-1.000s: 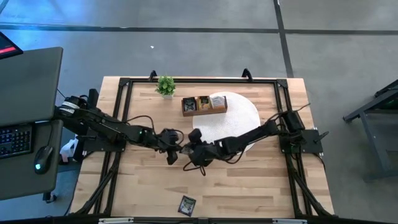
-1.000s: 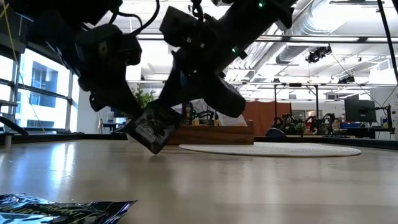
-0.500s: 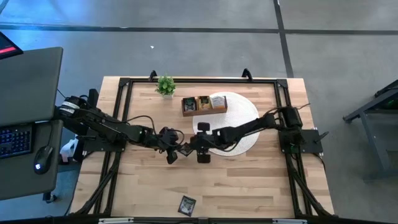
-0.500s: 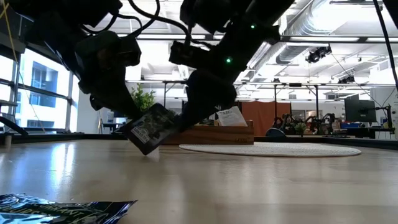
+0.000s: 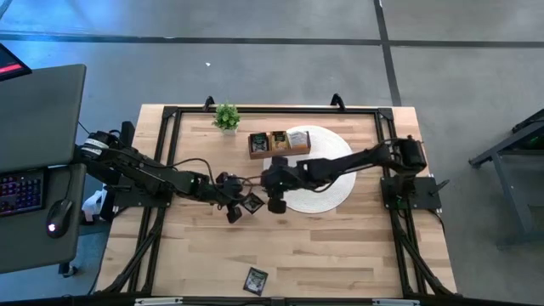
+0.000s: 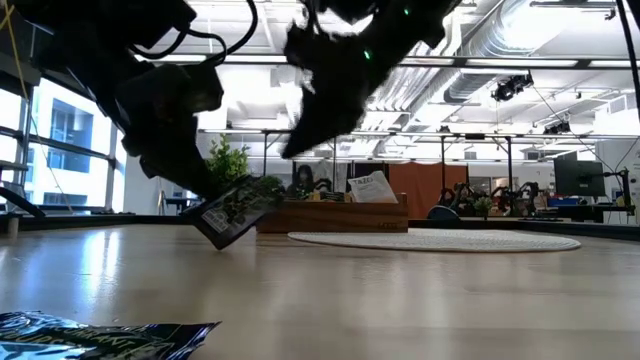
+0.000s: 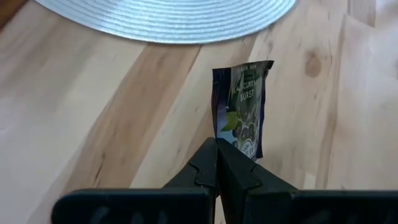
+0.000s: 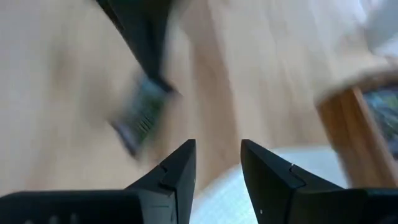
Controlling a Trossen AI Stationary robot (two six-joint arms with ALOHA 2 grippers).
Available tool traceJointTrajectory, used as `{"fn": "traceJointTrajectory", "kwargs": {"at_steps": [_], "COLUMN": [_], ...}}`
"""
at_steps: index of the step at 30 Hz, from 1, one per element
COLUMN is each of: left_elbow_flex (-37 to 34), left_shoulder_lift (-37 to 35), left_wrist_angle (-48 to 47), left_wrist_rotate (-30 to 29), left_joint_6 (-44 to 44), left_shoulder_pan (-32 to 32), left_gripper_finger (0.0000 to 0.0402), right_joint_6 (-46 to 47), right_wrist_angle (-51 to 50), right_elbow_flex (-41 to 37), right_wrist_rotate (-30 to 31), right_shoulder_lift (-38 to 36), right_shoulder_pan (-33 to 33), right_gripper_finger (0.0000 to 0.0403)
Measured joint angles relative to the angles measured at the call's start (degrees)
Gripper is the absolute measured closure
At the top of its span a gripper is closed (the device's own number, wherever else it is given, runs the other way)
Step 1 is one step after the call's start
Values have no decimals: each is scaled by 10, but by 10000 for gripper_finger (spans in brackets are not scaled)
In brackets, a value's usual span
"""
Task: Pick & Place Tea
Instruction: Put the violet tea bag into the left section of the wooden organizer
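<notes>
Dark blue-black foil with green print covers the small flat square tea sachet [image 7: 242, 109] pinched in the left gripper [image 7: 217, 163]; its fingers are closed tight on the sachet's lower edge, so the packet stands out beyond the tips, tilted, just above the pale wooden table top [image 5: 340, 246]; in the low view the same sachet [image 6: 235, 208] hangs slanted under the left arm with one corner close to the wood; the right gripper [image 5: 274, 202] hovers just beside it, over the near edge of the big round white woven mat [image 5: 333, 191], its fingers [image 8: 179, 165] parted a narrow way with nothing between them; from the right wrist the sachet [image 8: 140, 115] shows blurred, ahead of those fingers and apart from them; a second dark sachet [image 5: 255, 279] lies flat near the front edge of the table, well apart from both arms; the long brown wooden compartment tray [image 5: 279, 143] sits at the far side of the mat with sachets standing in it; a small green potted plant [image 5: 226, 116] stands near the far edge; bare wood lies open between the grippers and the front edge
</notes>
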Motion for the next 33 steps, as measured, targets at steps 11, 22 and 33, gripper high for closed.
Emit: {"fn": "traceJointTrajectory", "kwargs": {"at_steps": [11,22,33], "left_elbow_flex": [0,0,0], "left_shoulder_lift": [0,0,0], "left_wrist_angle": [17,51,53], "left_wrist_rotate": [-33,-64,-67], "left_joint_6": [2,13,17], "left_shoulder_pan": [0,0,0], "left_gripper_finger": [401,401,401], "right_joint_6": [188,185,118], "right_wrist_angle": [133,239,241], "right_elbow_flex": [-80,-125,-125], "right_wrist_rotate": [-123,-158,-138], "right_shoulder_lift": [14,22,22], "right_shoulder_pan": [-26,-29,-32], "right_gripper_finger": [279,283,396]}}
